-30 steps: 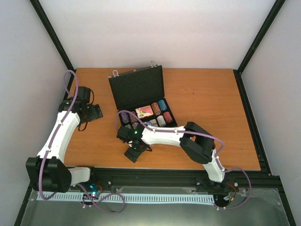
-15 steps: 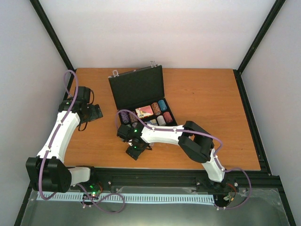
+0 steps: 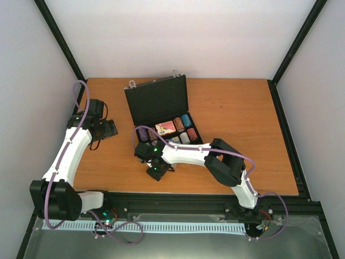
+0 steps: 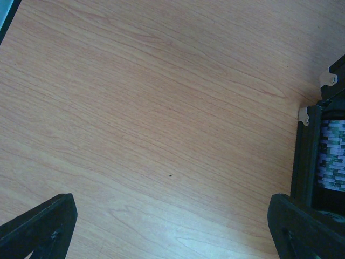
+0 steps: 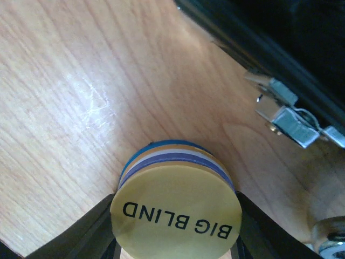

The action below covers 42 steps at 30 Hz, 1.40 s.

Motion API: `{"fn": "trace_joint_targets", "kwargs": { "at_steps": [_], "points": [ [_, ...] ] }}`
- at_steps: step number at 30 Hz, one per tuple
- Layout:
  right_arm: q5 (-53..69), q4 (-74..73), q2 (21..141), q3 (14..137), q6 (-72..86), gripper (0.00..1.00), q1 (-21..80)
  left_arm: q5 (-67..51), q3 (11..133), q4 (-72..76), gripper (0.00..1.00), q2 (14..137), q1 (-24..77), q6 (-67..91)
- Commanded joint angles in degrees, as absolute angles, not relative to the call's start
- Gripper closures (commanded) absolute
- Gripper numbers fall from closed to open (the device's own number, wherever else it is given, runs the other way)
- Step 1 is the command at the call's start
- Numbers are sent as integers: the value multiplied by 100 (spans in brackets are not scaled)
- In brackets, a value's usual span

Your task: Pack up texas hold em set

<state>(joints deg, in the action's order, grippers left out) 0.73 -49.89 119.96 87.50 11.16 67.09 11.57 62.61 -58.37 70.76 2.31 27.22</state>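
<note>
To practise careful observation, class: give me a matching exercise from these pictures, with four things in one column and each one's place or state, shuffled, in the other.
Things:
1. case
2. BIG BLIND stack
3. left gripper
4. card deck

Place or state:
A. lying in a compartment of the case
B. lid raised
C. fingers wide apart over bare table
D. on the table, between the fingers of the right gripper

Pairs: 1-B, 2-D, 3-C, 4-A.
</note>
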Motion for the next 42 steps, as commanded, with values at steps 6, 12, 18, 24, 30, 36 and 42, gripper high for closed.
{"fn": "trace_joint_targets", "kwargs": {
  "at_steps": [6, 12, 18, 24, 30, 36, 42],
  "points": [
    [-77, -5258, 11975, 8863, 1073, 73, 6685, 1227, 6311, -5871, 0, 7064, 207, 2777],
    [-156, -5436, 11752, 9137, 1014, 74, 6673, 1238, 6294, -5869, 0, 7050, 202, 2763],
    [-225, -5740, 11550, 9513, 919, 75, 6615, 1229, 6217, -5841, 0, 7025, 207, 2750],
    [-444, -5940, 11447, 9815, 782, 75, 6273, 1213, 6156, -5804, 0, 6990, 202, 2742],
    [-489, -5964, 11683, 10194, 599, 75, 5570, 1191, 6100, -5770, 0, 6987, 202, 2743],
    [-658, -5794, 12139, 10776, 544, 74, 5052, 1200, 6081, -5740, 0, 7037, 205, 2733],
    [-698, -5665, 12775, 11306, 514, 75, 4790, 1192, 6064, -5684, 0, 7156, 207, 2711]
  ]
}}
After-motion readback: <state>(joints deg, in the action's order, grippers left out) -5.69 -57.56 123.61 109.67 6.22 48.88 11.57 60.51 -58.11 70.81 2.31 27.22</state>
